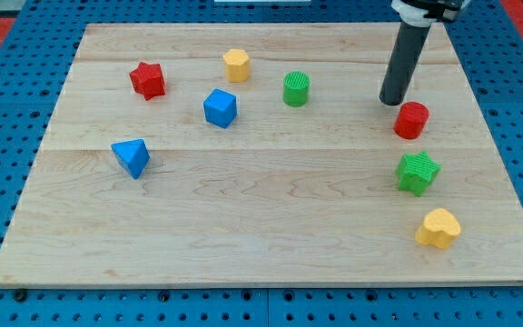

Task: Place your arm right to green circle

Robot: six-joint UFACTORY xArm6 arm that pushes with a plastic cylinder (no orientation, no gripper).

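The green circle [296,89] is a short green cylinder near the view's top centre of the wooden board [271,227]. My tip [392,102] is the lower end of a dark rod coming down from the view's top right. It rests on the board well to the right of the green circle, with a clear gap between them. The tip is just up and left of a red cylinder [411,120], close to it.
A yellow hexagon block [236,64] and a blue cube [220,107] lie left of the green circle. A red star [148,80] and a blue triangle [132,156] are further left. A green star [418,173] and a yellow heart [439,228] lie at the right.
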